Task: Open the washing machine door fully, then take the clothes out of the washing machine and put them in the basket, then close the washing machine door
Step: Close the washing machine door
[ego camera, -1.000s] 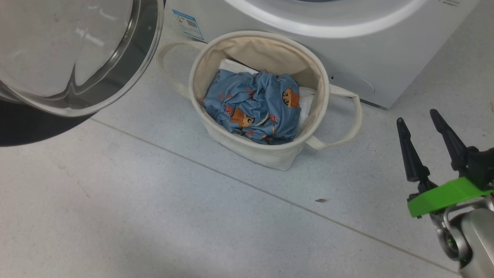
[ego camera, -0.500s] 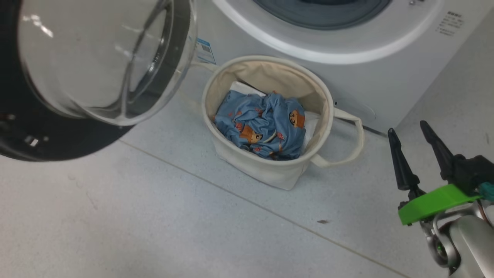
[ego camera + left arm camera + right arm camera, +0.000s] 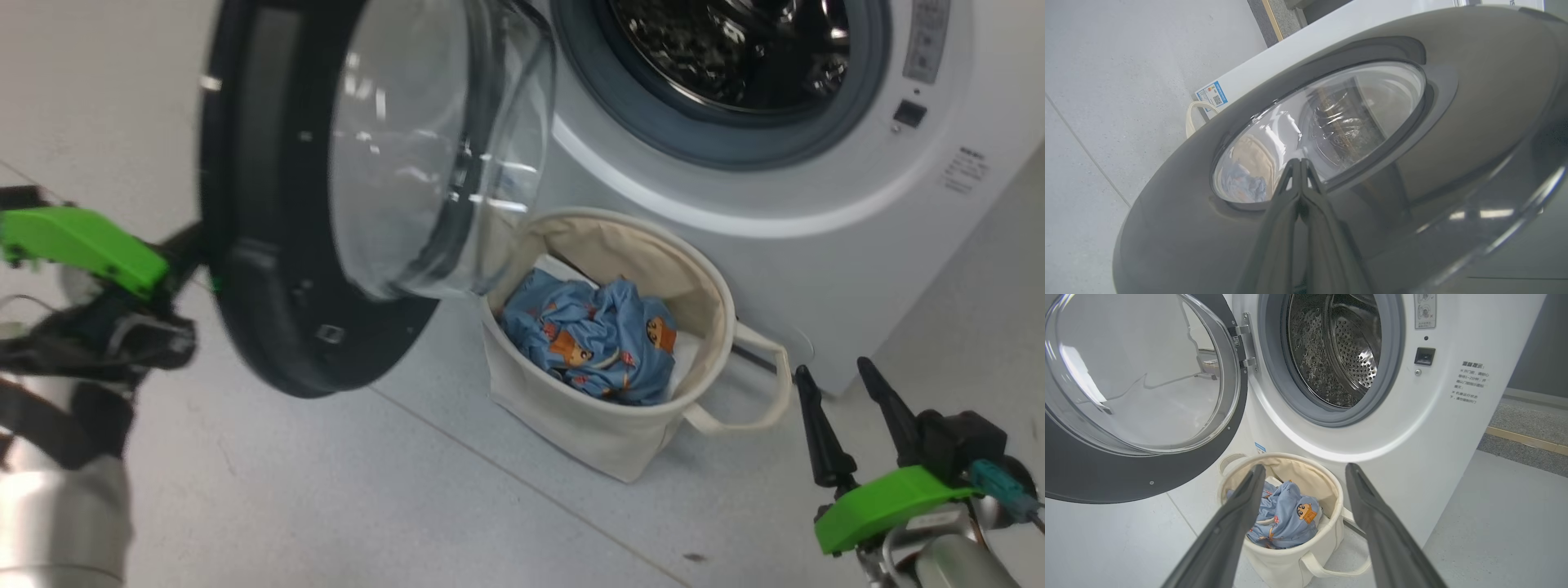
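Blue printed clothes [image 3: 600,339] lie bunched in the cream basket [image 3: 571,425], which stands on the floor just in front of the washing machine [image 3: 816,269]. The drum [image 3: 735,57] looks bare, so the emptying seems done. The door [image 3: 269,343] stands open, swung out to the left above the basket; closing it is what remains. The left hand [image 3: 1301,162], fingers pressed together, sits at the door's outer face, though contact is hard to judge. The right hand [image 3: 833,369] hangs beside the basket, fingers apart, holding nothing.
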### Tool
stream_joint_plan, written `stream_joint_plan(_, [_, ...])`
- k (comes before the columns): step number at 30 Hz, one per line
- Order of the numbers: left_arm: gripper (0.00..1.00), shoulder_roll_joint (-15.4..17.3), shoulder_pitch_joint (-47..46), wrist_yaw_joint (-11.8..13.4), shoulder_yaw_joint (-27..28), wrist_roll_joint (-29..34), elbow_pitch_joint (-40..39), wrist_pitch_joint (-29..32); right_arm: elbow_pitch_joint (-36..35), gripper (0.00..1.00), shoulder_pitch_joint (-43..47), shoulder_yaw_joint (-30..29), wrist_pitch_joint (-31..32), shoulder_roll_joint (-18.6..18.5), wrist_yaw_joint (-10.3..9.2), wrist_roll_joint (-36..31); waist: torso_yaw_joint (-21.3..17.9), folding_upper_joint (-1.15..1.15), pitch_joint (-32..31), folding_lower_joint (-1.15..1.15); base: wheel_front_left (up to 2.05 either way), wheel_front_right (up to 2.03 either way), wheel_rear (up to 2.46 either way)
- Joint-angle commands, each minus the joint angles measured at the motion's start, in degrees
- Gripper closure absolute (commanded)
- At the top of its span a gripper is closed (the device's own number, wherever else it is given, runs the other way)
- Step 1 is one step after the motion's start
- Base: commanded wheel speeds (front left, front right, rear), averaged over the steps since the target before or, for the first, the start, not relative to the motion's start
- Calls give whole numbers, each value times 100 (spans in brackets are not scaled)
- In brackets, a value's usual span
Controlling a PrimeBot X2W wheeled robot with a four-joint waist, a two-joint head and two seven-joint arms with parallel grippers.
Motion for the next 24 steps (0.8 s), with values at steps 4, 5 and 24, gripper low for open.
stream_joint_plan(4, [100, -201, 288, -40, -350, 118, -792, 207, -156, 0, 108, 46, -71, 103, 19, -22, 286, 0, -408, 0, 0, 0, 0])
stream_joint_plan(5, [100, -297, 390, -40, -447, 131, -954, 232, -154, 0, 135, 46, -72, 134, 19, -29, 293, 0, -443, 0, 0, 0, 0])
stream_joint_plan(24, [100, -1187, 1088, -40, -2791, -481, -2008, -1274, -109, 0, 96, 23, -73, 194, 19, -27, 91, 0, -485, 0, 0, 0, 0])
